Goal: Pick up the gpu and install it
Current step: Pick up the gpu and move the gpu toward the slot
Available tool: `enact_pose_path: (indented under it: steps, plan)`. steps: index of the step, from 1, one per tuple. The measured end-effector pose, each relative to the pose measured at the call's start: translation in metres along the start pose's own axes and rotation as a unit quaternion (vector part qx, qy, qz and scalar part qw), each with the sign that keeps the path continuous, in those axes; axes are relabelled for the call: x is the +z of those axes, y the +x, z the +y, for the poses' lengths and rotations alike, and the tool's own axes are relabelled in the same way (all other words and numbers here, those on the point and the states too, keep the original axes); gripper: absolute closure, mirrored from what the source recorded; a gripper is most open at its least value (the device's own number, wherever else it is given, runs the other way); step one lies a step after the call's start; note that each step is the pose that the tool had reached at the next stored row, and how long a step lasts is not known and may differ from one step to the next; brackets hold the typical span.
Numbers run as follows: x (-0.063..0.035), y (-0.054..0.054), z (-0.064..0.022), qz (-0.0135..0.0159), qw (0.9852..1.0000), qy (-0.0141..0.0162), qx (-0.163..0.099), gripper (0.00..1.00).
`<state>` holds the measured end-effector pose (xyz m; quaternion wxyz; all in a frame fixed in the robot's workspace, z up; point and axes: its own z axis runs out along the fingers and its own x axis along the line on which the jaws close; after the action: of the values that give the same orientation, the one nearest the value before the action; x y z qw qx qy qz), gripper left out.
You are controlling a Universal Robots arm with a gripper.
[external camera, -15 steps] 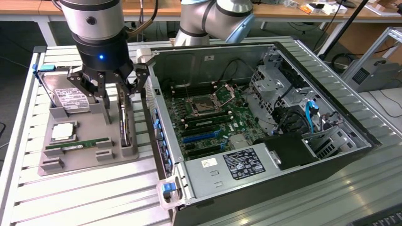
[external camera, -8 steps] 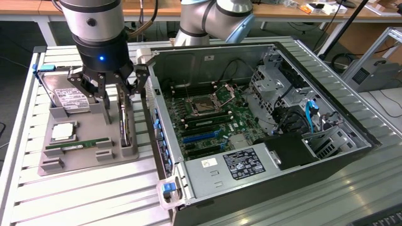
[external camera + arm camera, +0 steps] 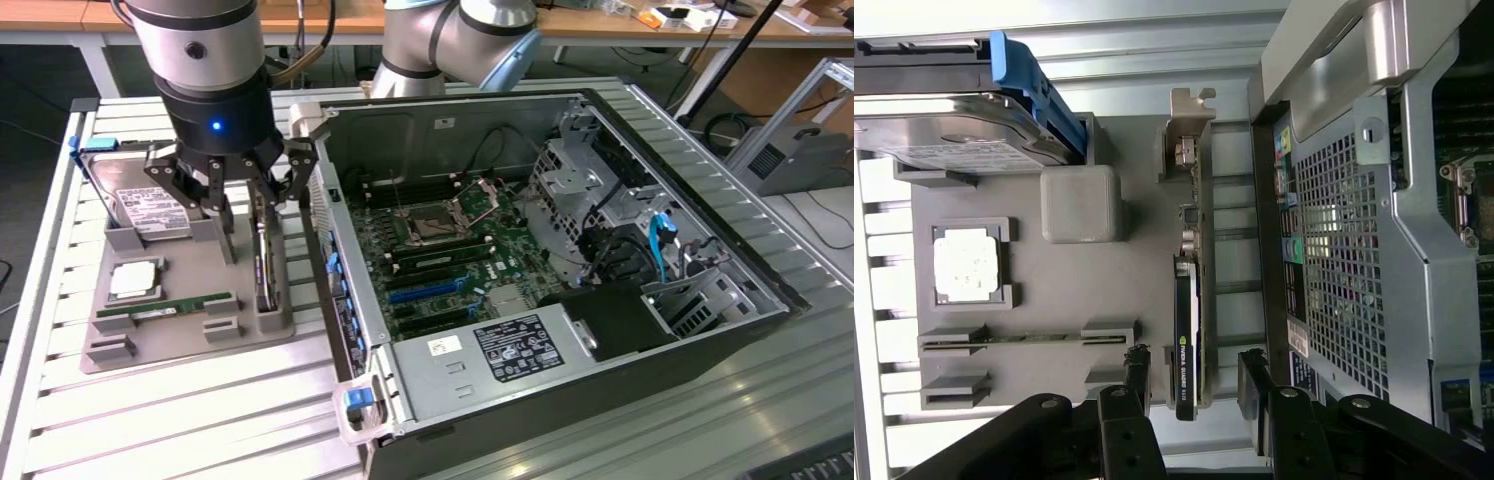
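The gpu (image 3: 266, 268) stands on its long edge in a slot at the right side of the grey holder tray (image 3: 187, 345), close beside the open computer case (image 3: 561, 230). In the wrist view the gpu (image 3: 1187, 335) shows its black cooler edge, with the silver end bracket (image 3: 1190, 130) at its far end. My gripper (image 3: 251, 205) hangs right above the card, open. Its two black fingertips (image 3: 1139, 372) straddle the card's near end with a gap on each side, and nothing is gripped between them (image 3: 1196, 385).
The tray also holds a silver hard drive (image 3: 147, 205), a processor chip (image 3: 134, 280) and a slim green memory stick (image 3: 167, 307). Inside the case lie the motherboard (image 3: 441, 250), a power supply (image 3: 514, 350) and drive cages (image 3: 587, 180). Another arm's base (image 3: 454, 40) stands behind.
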<state>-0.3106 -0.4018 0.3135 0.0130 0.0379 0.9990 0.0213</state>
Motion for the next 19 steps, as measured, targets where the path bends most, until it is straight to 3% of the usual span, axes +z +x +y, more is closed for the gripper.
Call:
enact_pose_path:
  steps: [19]
  plan:
    - [0.0052, -0.0016, -0.0001, -0.0001, 1.0, 0.0001, 0.0, 0.52]
